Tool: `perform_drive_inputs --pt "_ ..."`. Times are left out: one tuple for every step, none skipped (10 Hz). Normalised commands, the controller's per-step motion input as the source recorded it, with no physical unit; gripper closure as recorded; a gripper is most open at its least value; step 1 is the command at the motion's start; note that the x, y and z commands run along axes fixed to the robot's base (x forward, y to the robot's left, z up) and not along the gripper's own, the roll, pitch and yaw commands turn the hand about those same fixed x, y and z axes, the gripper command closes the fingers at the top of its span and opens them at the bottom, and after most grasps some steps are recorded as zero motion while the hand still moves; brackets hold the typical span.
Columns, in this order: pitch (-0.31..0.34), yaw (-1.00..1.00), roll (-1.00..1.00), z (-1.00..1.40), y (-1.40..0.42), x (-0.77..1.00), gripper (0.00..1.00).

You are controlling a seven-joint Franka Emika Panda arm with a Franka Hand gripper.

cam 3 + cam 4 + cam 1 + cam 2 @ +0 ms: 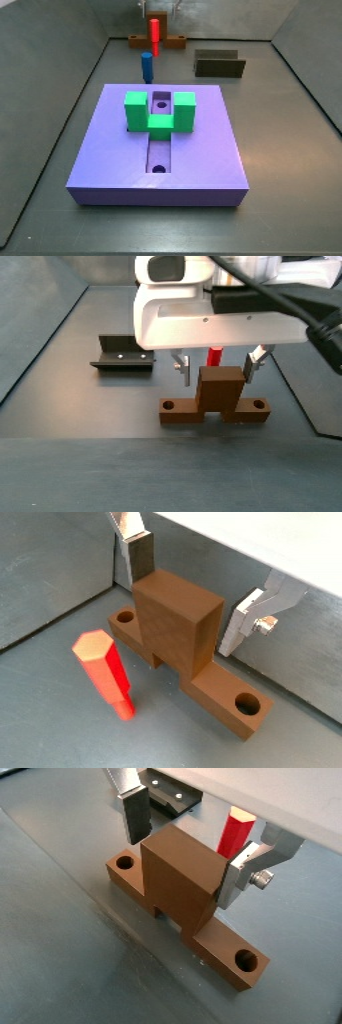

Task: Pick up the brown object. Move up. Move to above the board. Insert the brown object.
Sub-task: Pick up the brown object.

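Observation:
The brown object (181,632) stands on the grey floor: a flat bar with a round hole at each end and an upright block in its middle. Both wrist views and a side view (214,401) show it; from afar it is small (139,42). My gripper (190,607) (187,866) (217,378) is lowered over the upright block. Its fingers (140,557) stand on either side with gaps showing, open and gripping nothing. The purple board (201,150) with a green U-shaped block (160,110) lies well away from the gripper.
A red peg (107,672) (235,830) (155,35) stands upright close beside the brown object. A blue peg (146,66) and a dark bracket stand between it and the board. The fixture (123,354) sits on the floor nearby. Grey walls enclose the floor.

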Motion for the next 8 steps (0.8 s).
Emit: perform_drive_inputs --pt "0.000 0.00 -0.06 -0.23 0.02 0.10 0.00" --pt "0.000 0.00 -0.04 -0.17 0.00 0.00 0.00" --pt "0.000 0.00 -0.03 -0.07 0.00 -0.07 0.00" --pt "0.000 0.00 -0.02 -0.10 0.00 -0.04 0.00" --pt "0.000 0.00 0.00 -0.10 0.05 0.00 0.00" --pt "0.000 0.00 0.00 -0.03 0.04 0.00 0.00" --pt "0.000 0.00 0.00 -0.06 0.00 0.00 0.00" --pt "0.000 0.00 0.00 -0.07 0.00 0.00 0.00"
